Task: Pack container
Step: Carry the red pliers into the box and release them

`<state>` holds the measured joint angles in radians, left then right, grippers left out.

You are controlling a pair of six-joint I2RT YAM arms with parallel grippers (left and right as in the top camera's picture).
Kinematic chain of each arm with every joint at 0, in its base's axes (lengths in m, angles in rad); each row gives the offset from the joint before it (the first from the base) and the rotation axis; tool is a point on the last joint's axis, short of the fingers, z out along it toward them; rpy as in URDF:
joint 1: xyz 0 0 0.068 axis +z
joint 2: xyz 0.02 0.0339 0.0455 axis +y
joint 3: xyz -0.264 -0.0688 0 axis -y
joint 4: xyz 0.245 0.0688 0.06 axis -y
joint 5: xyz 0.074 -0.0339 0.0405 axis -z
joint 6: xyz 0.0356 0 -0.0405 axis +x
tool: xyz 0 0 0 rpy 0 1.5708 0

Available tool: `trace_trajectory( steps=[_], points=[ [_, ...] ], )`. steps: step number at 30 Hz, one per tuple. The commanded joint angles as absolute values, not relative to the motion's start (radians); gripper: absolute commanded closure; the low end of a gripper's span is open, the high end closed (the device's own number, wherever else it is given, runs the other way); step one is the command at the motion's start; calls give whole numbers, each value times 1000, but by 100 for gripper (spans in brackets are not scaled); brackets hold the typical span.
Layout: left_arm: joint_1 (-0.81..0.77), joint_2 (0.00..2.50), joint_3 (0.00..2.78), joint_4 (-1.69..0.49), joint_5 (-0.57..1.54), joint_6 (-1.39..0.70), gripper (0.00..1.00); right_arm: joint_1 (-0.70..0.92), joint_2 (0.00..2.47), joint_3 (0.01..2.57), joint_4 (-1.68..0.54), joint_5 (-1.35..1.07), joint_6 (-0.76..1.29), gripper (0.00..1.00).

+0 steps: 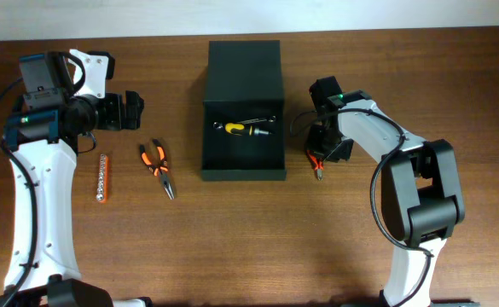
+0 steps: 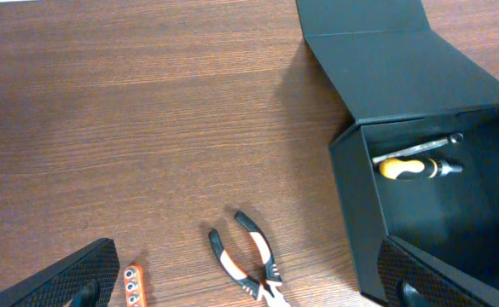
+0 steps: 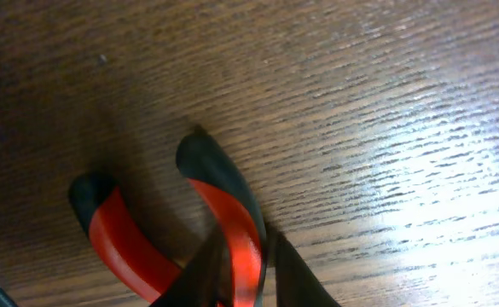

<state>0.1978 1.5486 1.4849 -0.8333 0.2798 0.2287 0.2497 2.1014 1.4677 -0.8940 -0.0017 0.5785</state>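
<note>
The container (image 1: 242,175) is a dark box with its flap lid open toward the back; it also shows at the right of the left wrist view (image 2: 360,179). A yellow-handled screwdriver (image 1: 247,130) and a metal tool (image 1: 251,121) lie inside it. My right gripper (image 1: 321,158) is low on the table just right of the box, shut on one handle of the red-and-black pliers (image 3: 232,230). My left gripper (image 1: 132,110) is open and empty at the back left, above the orange-and-black pliers (image 1: 157,165) and the orange bit holder (image 1: 102,177).
The box's open lid (image 1: 243,68) lies folded back behind it. The table's back edge runs along the top of the overhead view. The right arm's base stands at the front right, the left arm's along the left side.
</note>
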Motion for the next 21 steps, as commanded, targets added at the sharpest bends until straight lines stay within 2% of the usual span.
trace_trajectory(
  steps=[1,6,15,21],
  points=[
    [201,1558,1508,-834,292,245,1,233,2133,1457,-901,-3,587,86],
    [201,1558,1508,-834,292,245,1,186,2133,1458,-920,5,580,96],
    [201,1558,1508,-834,292,245,1,88,2052,1462,-940,16,464,96],
    [201,1558,1508,-834,292,245,1,99,1904,1544,-973,35,336,96]
  ],
)
